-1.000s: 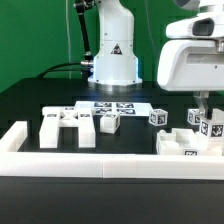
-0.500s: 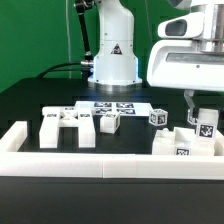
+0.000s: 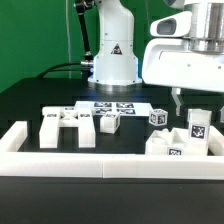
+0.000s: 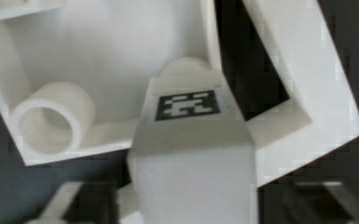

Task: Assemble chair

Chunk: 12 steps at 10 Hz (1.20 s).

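My gripper [image 3: 196,104] hangs over the right end of the table, jaws open on either side of an upright white chair part with a tag [image 3: 197,127]. In the wrist view that tagged part [image 4: 194,110] rises between my fingers [image 4: 80,203], with a gap on each side. It stands on a larger white chair piece [image 3: 168,146], whose frame and round socket [image 4: 48,120] show in the wrist view. Another chair part [image 3: 68,127], two thick legs joined by a crosspiece, lies at the exterior view's left.
Two small tagged white blocks [image 3: 110,122] [image 3: 157,117] sit mid-table in front of the marker board [image 3: 115,106]. A long white border rail [image 3: 100,162] runs along the front. The robot base [image 3: 112,60] stands behind.
The jaws have opened off the upright tagged part. The hand has shifted toward the exterior view's left, and the part with the piece under it has moved slightly the same way.
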{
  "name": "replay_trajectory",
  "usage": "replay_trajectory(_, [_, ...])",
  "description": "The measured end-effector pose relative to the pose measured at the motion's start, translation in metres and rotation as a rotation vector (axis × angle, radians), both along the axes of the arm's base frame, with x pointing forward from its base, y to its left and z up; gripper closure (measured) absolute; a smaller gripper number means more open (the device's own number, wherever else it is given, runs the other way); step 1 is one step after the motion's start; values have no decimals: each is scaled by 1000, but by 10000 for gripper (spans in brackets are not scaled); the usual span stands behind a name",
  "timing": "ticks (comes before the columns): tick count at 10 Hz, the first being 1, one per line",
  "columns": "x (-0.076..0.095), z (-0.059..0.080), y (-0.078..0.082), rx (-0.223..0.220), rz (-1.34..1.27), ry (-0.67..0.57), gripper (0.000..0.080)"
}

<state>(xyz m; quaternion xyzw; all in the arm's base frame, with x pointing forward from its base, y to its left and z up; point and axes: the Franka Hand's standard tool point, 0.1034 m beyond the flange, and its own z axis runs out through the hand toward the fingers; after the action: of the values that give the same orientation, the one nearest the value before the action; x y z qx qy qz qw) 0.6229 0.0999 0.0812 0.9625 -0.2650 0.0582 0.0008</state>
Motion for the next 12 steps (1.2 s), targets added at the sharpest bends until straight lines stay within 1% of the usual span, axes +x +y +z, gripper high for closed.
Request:
replay_trajectory(1, [-2, 6, 0, -5, 63, -1, 244])
replay_trajectory(2, [-7, 15, -3, -11, 143, -2, 169])
replay_trajectory(3, [-12, 25, -9, -17, 206, -1, 156])
replay_trajectory(4, [-14, 28, -11, -14, 187, 14, 156])
replay_trajectory(8, [-15, 25, -10, -15, 192, 14, 151])
replay_trajectory(9, [-19, 27, -9, -14, 196, 17, 151])
replay_trajectory(10, [-30, 32, -16, -11, 233, 23, 151])
replay_trajectory(11, [-45, 39, -39, -1, 286, 30, 151])
replay_trajectory(12, [-57, 40, -69, 7, 316, 37, 151])
